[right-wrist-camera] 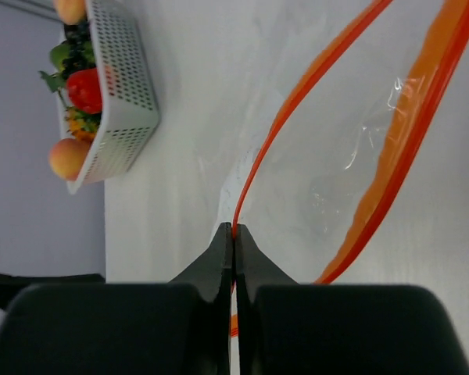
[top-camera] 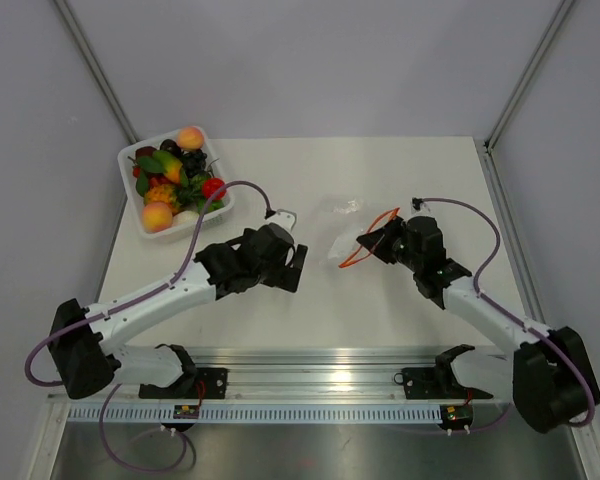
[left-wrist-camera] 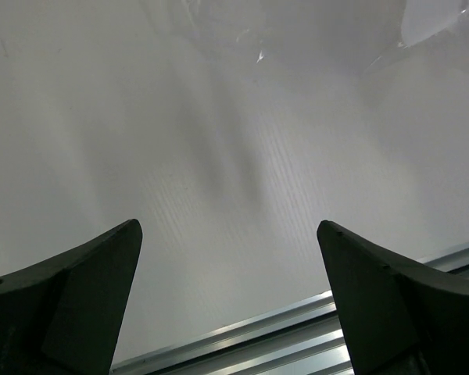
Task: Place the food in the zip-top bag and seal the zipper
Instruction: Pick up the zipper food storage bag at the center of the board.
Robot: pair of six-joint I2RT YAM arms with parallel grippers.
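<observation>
While the right gripper [right-wrist-camera: 234,230] is held well above the table [top-camera: 380,310], its two black fingers are pressed tight together on the zipper [right-wrist-camera: 295,98], the thin red strip of the zip-top bag [right-wrist-camera: 352,156]. The strip runs up and away from the pinch. A second, wider red strip curves off to the right, so the mouth of the bag gapes like a loop. The clear, crinkly bag lies on the table, right of the middle, just past the right gripper [top-camera: 372,240].

The left gripper [left-wrist-camera: 230,226] has its fingers spread far apart with only the bare table between them. It holds nothing. From above, it hangs near the middle of the table, to the left of the bag and not touching it.

The food [top-camera: 170,175] is all in a white basket [top-camera: 223,203] with little holes, at the far left corner, well apart from the bag. A red fruit [top-camera: 213,187] sits by the basket's near right edge, and a peach [top-camera: 157,216] sits at its near end.
</observation>
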